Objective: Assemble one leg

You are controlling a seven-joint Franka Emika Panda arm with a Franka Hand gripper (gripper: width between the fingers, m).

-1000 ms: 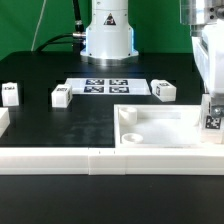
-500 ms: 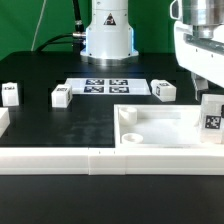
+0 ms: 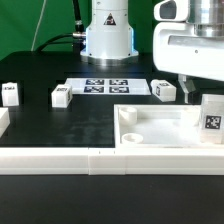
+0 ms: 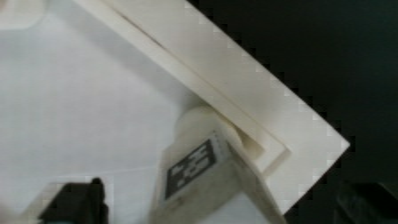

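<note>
A leg (image 3: 211,114), a small white block with a tag on its face, stands upright in the right corner of the large white panel (image 3: 160,129). In the wrist view this leg (image 4: 210,170) sits against the panel's raised rim (image 4: 214,80). My gripper (image 3: 192,88) hangs above the panel, over that leg, open and holding nothing. Two dark fingers show in the wrist view, apart from the leg. Three more legs lie on the black table: one (image 3: 165,90), one (image 3: 62,96) and one (image 3: 10,93).
The marker board (image 3: 105,86) lies in front of the robot base (image 3: 108,35). A long white rail (image 3: 90,160) runs along the front of the table and joins the panel.
My gripper has opened, releasing the standing leg. The leg stays upright in the panel corner.
</note>
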